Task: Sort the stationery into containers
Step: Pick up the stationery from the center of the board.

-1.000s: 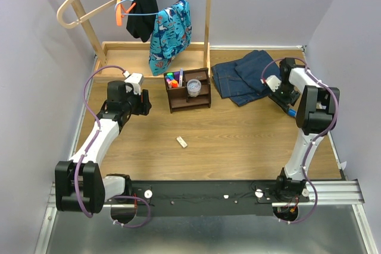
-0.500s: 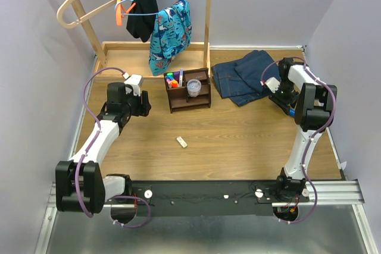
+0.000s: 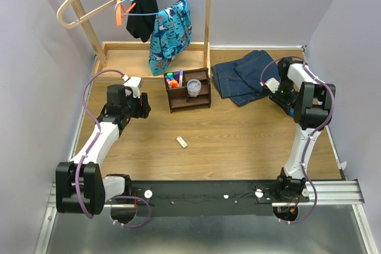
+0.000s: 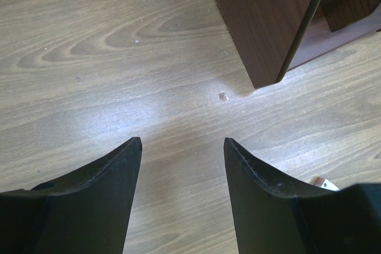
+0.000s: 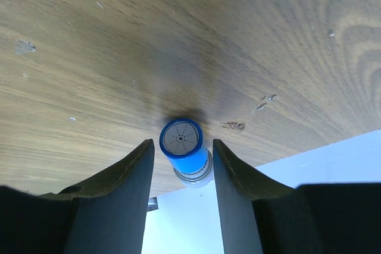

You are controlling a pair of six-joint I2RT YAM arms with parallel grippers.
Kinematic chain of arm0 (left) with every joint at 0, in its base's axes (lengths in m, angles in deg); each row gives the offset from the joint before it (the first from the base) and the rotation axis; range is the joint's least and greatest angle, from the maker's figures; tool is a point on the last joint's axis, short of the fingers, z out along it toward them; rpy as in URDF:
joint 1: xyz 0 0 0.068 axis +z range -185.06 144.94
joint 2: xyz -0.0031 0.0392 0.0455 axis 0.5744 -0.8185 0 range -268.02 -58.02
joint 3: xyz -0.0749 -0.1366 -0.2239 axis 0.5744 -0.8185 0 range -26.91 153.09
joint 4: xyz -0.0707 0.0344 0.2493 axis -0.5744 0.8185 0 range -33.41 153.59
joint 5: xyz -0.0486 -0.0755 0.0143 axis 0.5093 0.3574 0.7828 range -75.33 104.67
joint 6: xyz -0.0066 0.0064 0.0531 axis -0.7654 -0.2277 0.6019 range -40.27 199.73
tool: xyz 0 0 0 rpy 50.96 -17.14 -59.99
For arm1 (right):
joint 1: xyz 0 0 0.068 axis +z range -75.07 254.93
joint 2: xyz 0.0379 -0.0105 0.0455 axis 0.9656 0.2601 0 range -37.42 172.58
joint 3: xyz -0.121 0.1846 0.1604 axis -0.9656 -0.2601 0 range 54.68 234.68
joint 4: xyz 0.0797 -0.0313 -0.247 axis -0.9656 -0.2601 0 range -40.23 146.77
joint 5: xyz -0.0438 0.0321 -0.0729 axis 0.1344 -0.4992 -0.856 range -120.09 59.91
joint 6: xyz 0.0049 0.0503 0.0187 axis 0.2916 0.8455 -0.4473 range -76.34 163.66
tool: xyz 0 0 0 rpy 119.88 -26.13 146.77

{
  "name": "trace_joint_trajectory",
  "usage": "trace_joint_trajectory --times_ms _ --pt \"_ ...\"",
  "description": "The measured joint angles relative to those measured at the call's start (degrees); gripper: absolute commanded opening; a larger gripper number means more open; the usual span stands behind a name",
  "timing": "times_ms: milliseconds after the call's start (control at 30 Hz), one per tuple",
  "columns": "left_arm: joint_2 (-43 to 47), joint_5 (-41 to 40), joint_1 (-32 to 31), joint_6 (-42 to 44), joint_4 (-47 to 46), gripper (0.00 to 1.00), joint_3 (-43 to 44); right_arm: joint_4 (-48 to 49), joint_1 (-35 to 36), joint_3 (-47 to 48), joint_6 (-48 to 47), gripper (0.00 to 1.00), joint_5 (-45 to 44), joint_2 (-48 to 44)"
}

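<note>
The right pincer (image 5: 183, 142) is at the right edge of the table (image 3: 238, 141), toward the far corner. Its jaws stand just wider than the blue-capped bottle (image 5: 181, 138) between them, with a sliver of gap on each side. The edge runs just behind the bottle. The folded jeans (image 3: 244, 75) lie on the pincer's inward side. The bottle's long axis follows the fingers, cap toward the wrist camera. The left pincer (image 4: 182, 140) gapes wide and empty over bare wood, with the brown organiser (image 4: 262, 22) just ahead. The white eraser (image 3: 181, 141) lies alone mid-table.
</note>
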Motion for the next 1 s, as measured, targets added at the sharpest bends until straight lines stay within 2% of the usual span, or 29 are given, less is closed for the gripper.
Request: trace_joint_trajectory --times_ms 267,500,767,1000 --pt "0.0 0.0 0.11 -0.11 -0.13 0.67 -0.07 -0.7 0.15 0.31 0.02 0.49 -0.02 1.36" --pt "0.0 0.07 0.48 -0.52 -0.37 0.67 -0.28 -0.79 0.92 0.31 0.09 0.39 0.0 1.86" --pt "0.0 0.17 0.48 -0.79 -0.39 0.67 -0.33 -1.75 1.77 1.22 0.59 0.36 0.2 1.9" --pt "0.31 0.52 0.48 -1.01 -0.39 0.67 -0.33 -7.96 3.08 17.38 5.2 0.35 8.17 -0.72"
